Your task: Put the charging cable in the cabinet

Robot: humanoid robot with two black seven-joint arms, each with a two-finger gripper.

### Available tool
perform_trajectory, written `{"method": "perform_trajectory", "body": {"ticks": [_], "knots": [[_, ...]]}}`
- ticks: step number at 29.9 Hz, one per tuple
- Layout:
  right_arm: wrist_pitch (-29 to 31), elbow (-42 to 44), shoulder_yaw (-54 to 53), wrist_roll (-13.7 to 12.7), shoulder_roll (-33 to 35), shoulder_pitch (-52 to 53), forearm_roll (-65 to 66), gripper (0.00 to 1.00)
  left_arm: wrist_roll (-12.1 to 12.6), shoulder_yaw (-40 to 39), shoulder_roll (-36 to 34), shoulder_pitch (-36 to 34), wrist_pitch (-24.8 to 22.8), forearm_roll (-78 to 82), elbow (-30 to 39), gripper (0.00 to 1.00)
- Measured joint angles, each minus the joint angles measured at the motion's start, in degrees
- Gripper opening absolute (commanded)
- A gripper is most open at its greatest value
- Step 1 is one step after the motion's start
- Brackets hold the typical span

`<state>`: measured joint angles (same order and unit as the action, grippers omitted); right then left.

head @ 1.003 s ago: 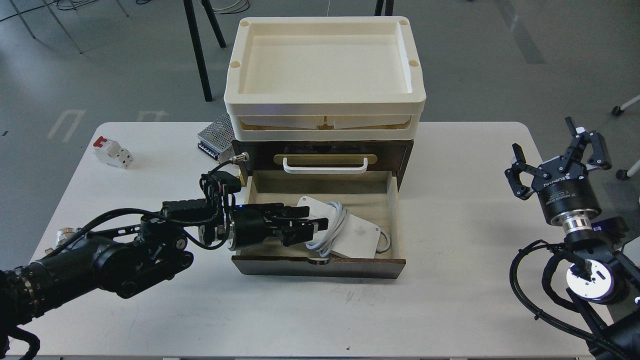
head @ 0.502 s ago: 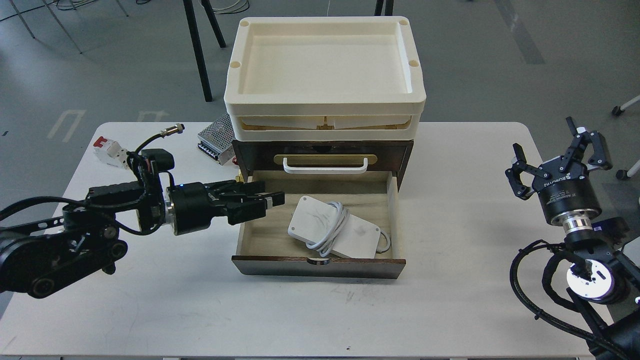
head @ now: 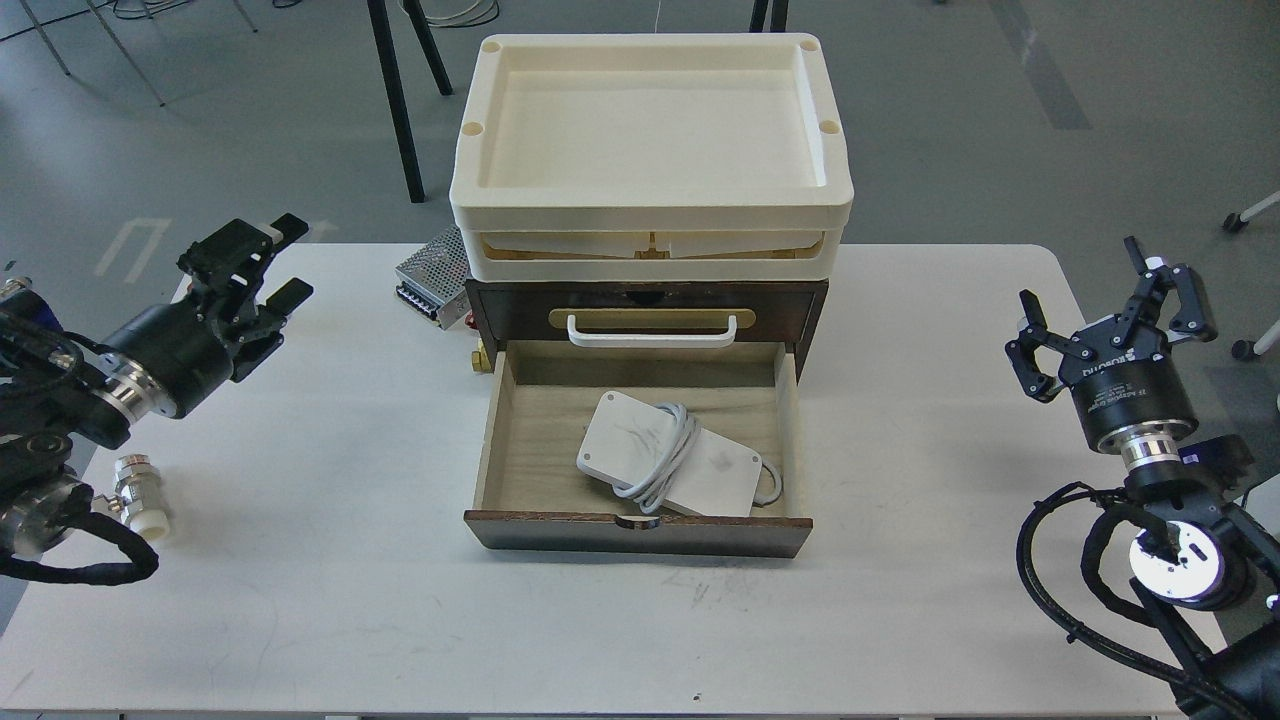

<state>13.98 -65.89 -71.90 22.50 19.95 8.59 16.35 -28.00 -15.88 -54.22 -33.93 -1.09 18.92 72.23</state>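
The charging cable [head: 665, 456], a flat white brick with its cord wound around the middle, lies inside the pulled-out pale-wood drawer [head: 497, 428] of the dark brown cabinet [head: 810, 305]. The cabinet's upper drawer with brass plate and white handle [head: 651, 335] is closed. Cream trays [head: 650, 210] sit on top. My left gripper [head: 268, 262] is open and empty at the table's far left, well away from the drawer. My right gripper [head: 1105, 292] is open and empty at the right edge.
A perforated metal power supply box [head: 433, 275] sits behind the cabinet's left side. A small silver and white fitting [head: 137, 492] lies at the table's left edge. The white table [head: 640, 620] shows in front of the drawer. Chair legs stand behind.
My left gripper has pulled out of the drawer and swung back to the far left, leaving the charging cable lying in the drawer. It now hides the circuit breaker. The right arm barely moved.
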Motion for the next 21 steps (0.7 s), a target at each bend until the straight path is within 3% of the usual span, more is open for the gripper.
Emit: {"method": "perform_trajectory", "body": {"ticks": [8,16,21], "knots": [[0.0,-0.1,-0.2,0.0,0.0,0.0,0.0,0.99,0.0,-8.6,10.5,0.0,-1.9,-12.9,-16.5,0.9],[-0.1,-0.2,-0.3,0.0,0.0,0.0,-0.1,1.0,0.0,-10.9,17.2,0.2,-15.4,-15.6,-26.6,0.92],[-0.2,-0.1,-0.4,0.0,0.0,-0.1,-0.1,1.0,0.0,-10.9,18.3,1.3,-18.8,-16.3,-29.6,0.94]]}}
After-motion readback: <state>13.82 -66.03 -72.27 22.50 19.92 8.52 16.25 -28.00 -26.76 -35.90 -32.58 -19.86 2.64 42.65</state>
